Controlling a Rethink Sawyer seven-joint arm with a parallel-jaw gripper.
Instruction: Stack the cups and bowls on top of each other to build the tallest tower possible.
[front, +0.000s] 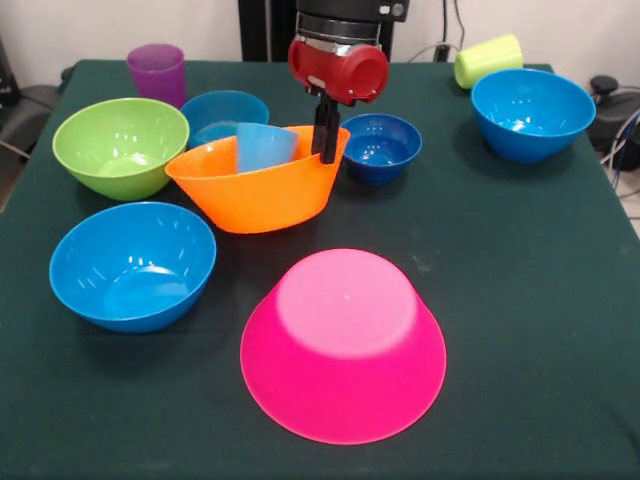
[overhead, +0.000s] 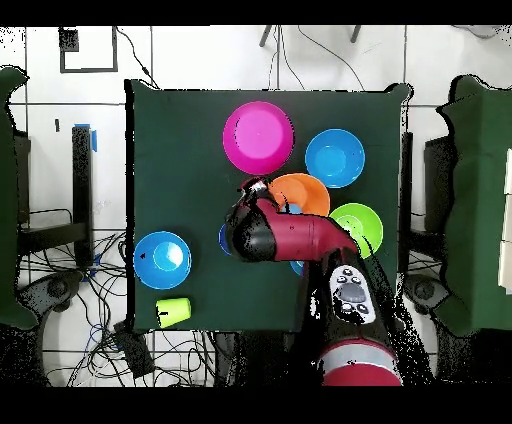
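The front camera sits close and low across the bench (front: 520, 300), looking steeply downward at its green cloth; the pink bowl (front: 343, 345) lies nearest the lens. The overhead camera hangs high, looking straight down, taking in the whole bench (overhead: 180, 150) and the floor around it. Both views share the benchtop, turned half round: there the pink bowl (overhead: 258, 136) lies at the far edge.

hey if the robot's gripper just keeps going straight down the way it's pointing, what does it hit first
Most likely the benchtop, with the big glossy orange plastic bowl it already holds: the gripper has it by its rim on the side nearest the small dark-blue bowl. Depth is unclear, so it might slip just outside the rim.
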